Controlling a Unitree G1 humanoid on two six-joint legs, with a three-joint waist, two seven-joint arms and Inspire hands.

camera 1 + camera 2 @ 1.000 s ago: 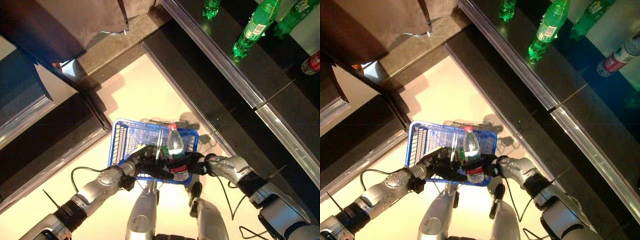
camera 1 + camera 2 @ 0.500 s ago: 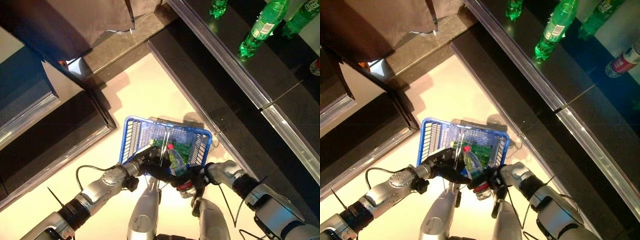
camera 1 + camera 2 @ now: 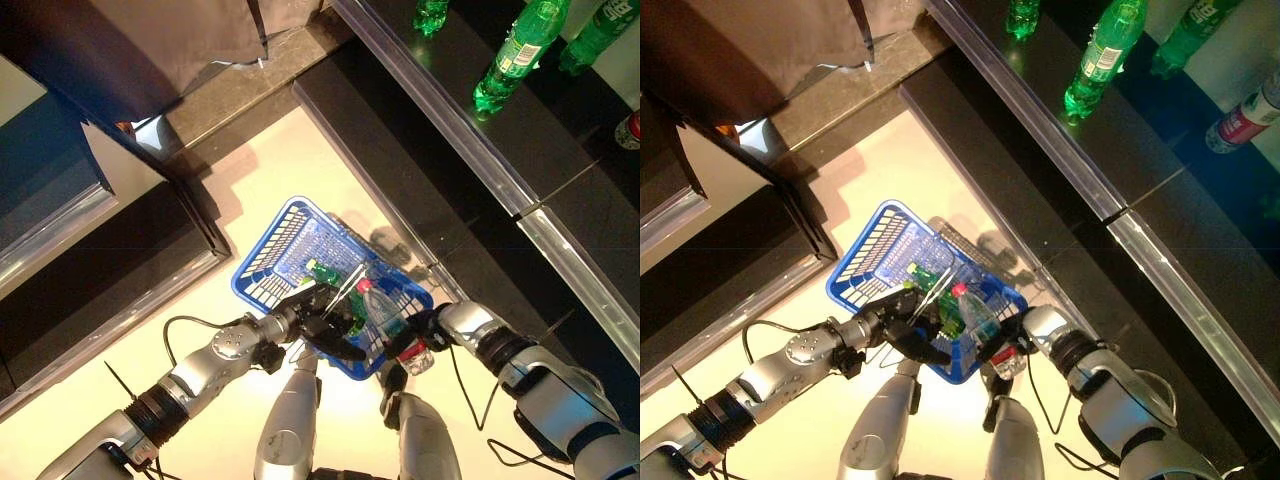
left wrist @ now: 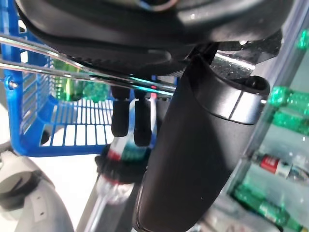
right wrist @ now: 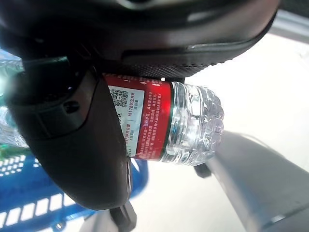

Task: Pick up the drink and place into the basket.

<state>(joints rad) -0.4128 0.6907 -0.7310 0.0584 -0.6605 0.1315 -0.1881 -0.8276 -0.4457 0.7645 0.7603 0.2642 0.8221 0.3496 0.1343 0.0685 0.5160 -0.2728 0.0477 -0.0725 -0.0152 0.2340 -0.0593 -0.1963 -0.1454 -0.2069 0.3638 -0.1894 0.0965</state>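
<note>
My left hand [image 3: 322, 328] is shut on the thin wire handles [image 4: 72, 67] of the blue basket [image 3: 285, 250], which hangs in front of me, turned cornerwise. A green bottle [image 3: 325, 274] lies inside the basket. My right hand [image 3: 432, 328] is shut on a clear drink bottle [image 3: 392, 322] with a red label and red cap. The bottle is tilted, its cap end over the basket's right side and its base outside the rim. In the right wrist view my thumb [image 5: 82, 145] curls round the bottle's red label [image 5: 149, 121].
A dark shelf with a metal front edge [image 3: 540, 215] runs along the right, with green bottles [image 3: 515, 55] and a red-labelled bottle [image 3: 628, 130] on it. A dark cabinet [image 3: 100, 260] stands at the left. Pale floor [image 3: 270, 170] lies between them.
The bottle has gone from upright at the basket's near rim to tilted, cap end lowered over the basket. The basket has turned cornerwise. My right hand has moved right.
</note>
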